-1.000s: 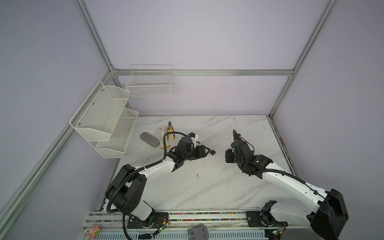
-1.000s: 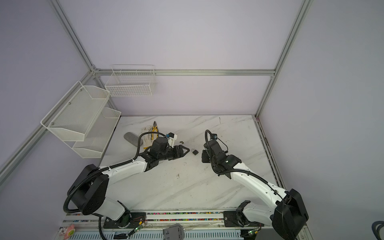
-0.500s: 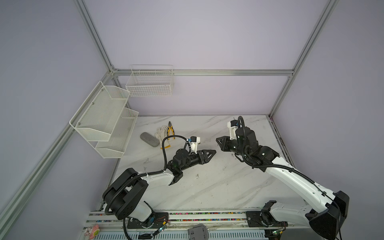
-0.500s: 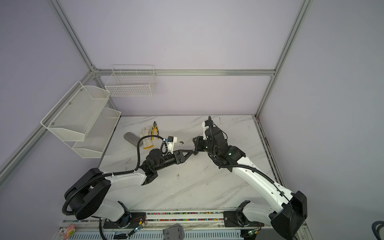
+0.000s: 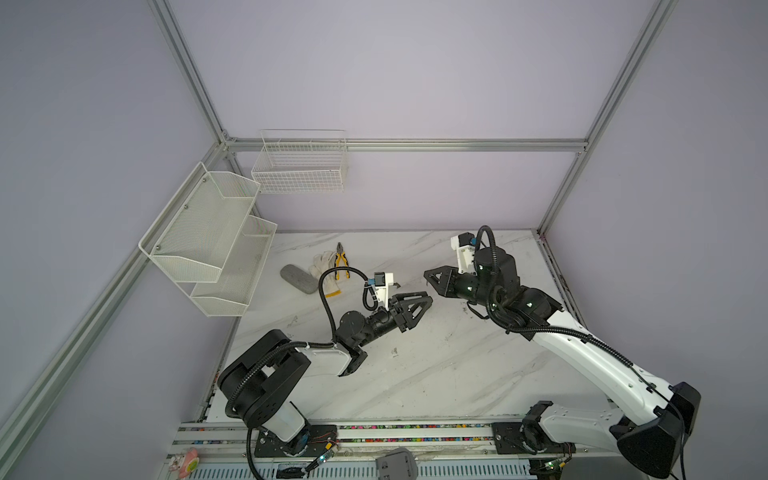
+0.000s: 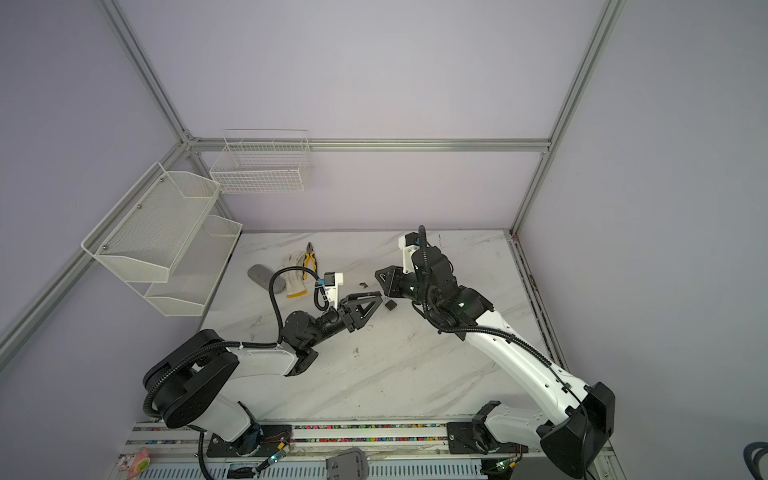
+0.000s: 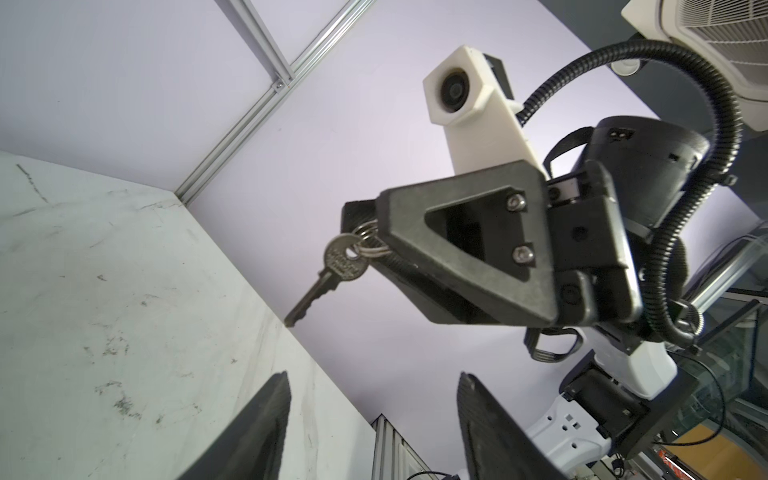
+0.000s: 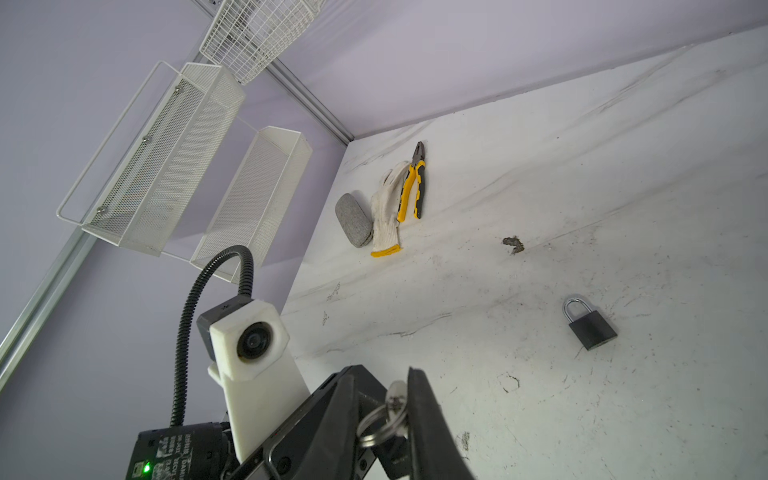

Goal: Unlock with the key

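Observation:
My right gripper hangs above the table, shut on the ring end of the key. In the left wrist view the small silvery key dangles from that ring below the black fingers. The black padlock with its silver shackle lies flat on the marble table, under and just in front of the two grippers, touched by neither. My left gripper points at the right one from a short distance, open and empty.
A small dark scrap lies behind the padlock. Yellow-handled pliers, a white glove and a grey oval pad sit at the back left. White mesh shelves and a wire basket hang on the left walls.
The right gripper rose from the table with the key and swung to face left. The left arm rose from beside the padlock and turned its open gripper toward the right one.

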{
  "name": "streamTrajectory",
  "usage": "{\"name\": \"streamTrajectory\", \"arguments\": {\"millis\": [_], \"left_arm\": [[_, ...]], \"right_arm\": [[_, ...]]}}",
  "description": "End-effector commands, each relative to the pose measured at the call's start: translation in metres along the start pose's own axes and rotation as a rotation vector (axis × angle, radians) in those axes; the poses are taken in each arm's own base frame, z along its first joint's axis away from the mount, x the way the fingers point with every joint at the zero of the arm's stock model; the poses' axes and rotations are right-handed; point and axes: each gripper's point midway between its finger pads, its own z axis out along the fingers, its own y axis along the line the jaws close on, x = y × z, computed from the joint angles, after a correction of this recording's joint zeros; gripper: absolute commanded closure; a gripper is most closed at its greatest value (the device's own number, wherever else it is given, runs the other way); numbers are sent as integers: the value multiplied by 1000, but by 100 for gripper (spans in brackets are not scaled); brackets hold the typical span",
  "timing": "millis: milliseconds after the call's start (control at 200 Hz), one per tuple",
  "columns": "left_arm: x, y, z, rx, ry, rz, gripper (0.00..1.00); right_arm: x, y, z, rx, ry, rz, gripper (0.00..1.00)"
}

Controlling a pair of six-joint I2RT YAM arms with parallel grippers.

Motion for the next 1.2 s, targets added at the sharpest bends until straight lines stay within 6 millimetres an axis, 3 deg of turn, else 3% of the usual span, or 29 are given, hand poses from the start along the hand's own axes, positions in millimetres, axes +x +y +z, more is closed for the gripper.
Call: {"name": "streamTrajectory", "arguments": {"millis": [0, 140, 375, 480, 605, 710, 810, 895, 915, 945, 1075, 1195], "left_arm": [[-27, -23, -4, 81, -95, 21, 35], [-42, -12, 2, 66, -133, -48, 35], [-68, -37, 14, 136, -187, -25, 40], [-73, -46, 15, 160, -192, -7, 46], [-73, -49, 14, 165, -191, 9, 47], [-75, -36, 7, 132, -188, 10, 48], [-99, -4, -32, 18, -255, -18, 48], [-108, 25, -52, -112, -255, -26, 48], [-105, 33, -55, -145, -241, -22, 47], [-110, 28, -57, -168, -236, 16, 47], [-93, 92, -71, -541, -101, 64, 46], [-94, 122, -95, -752, -54, 164, 47]], "right_arm": [[-16, 27, -12, -91, -40, -1, 82], [-23, 40, -18, -133, -46, 6, 82], [-23, 53, -22, -205, -39, 43, 83], [-25, 55, -25, -215, -44, 47, 83], [-25, 57, -27, -225, -43, 50, 84], [-29, 49, -27, -192, -62, 56, 84], [-28, 24, -21, -125, -75, 62, 84], [-16, -14, 2, 18, -63, 49, 83], [-11, -23, 9, 45, -50, 41, 83], [-2, -33, 20, 76, -27, 29, 82], [32, -87, 71, 274, 35, -25, 75], [62, -123, 129, 379, 106, -156, 70]]}}
